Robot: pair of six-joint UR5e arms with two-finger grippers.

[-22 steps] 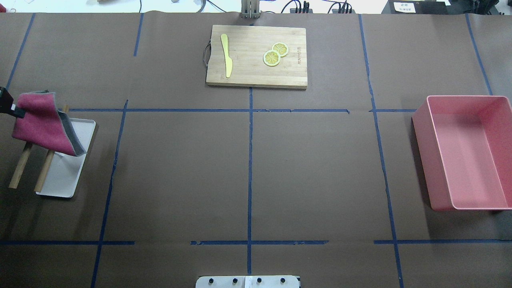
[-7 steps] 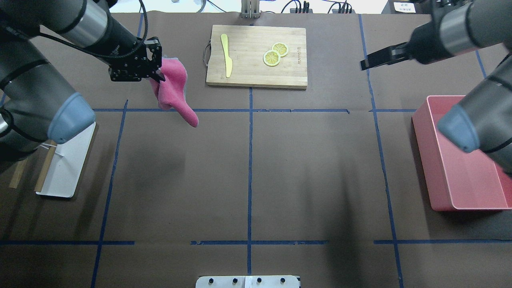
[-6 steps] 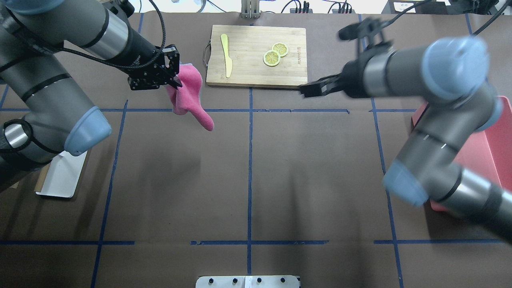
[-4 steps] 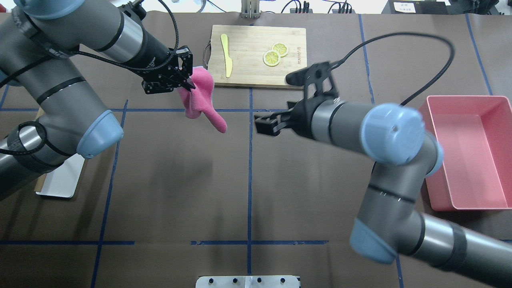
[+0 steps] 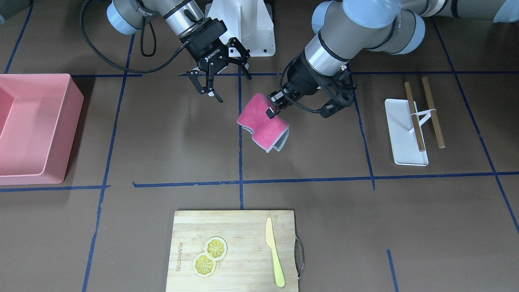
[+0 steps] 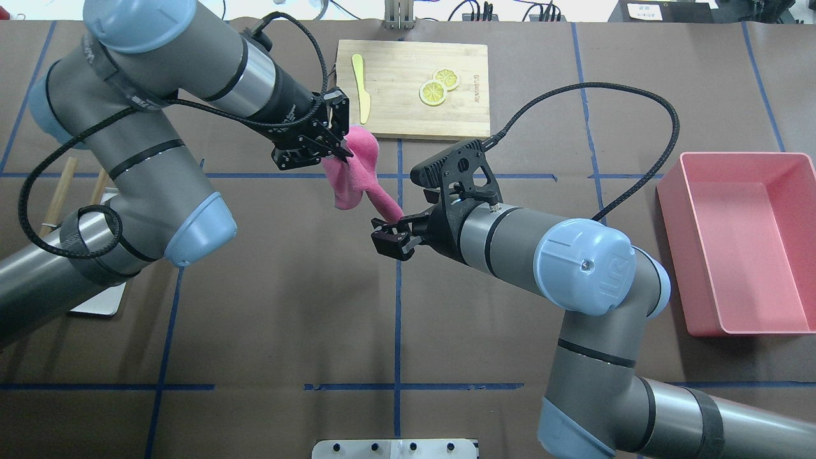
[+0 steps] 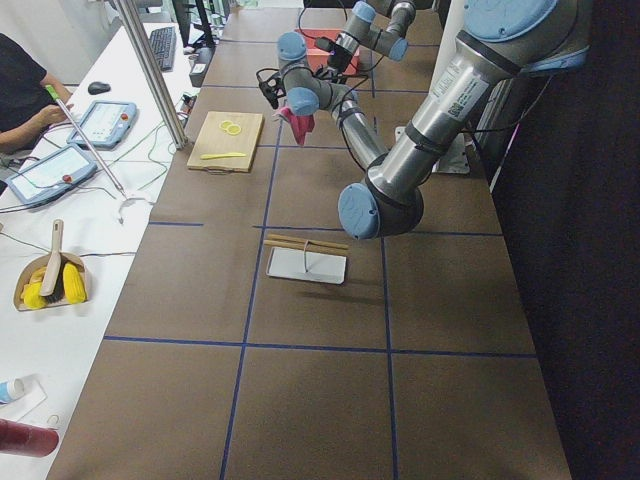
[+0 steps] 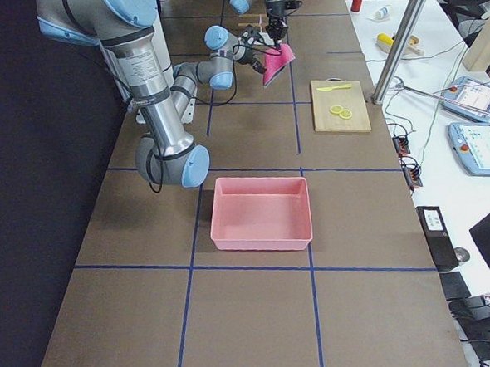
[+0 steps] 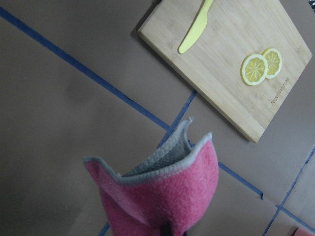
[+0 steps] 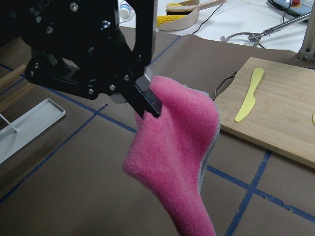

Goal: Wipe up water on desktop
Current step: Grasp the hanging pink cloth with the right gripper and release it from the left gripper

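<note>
My left gripper (image 6: 339,150) is shut on the top of a pink cloth with grey backing (image 6: 357,178) and holds it hanging above the dark-brown desktop (image 6: 287,306), just in front of the cutting board. The cloth also shows in the front view (image 5: 263,125), the left wrist view (image 9: 162,196) and the right wrist view (image 10: 177,162). My right gripper (image 6: 389,233) is open and empty, right beside the cloth's lower tip. In the front view it (image 5: 207,90) has its fingers spread. I see no water on the desktop.
A bamboo cutting board (image 6: 414,121) with a yellow knife (image 6: 361,89) and two lemon slices (image 6: 438,86) lies at the back middle. A pink bin (image 6: 746,242) stands at the right. A white tray (image 5: 405,129) with wooden rods (image 5: 423,113) lies at the left.
My left gripper has carried the cloth from over the white tray to the table's middle. My right arm has swung in from the right to just beside the hanging cloth.
</note>
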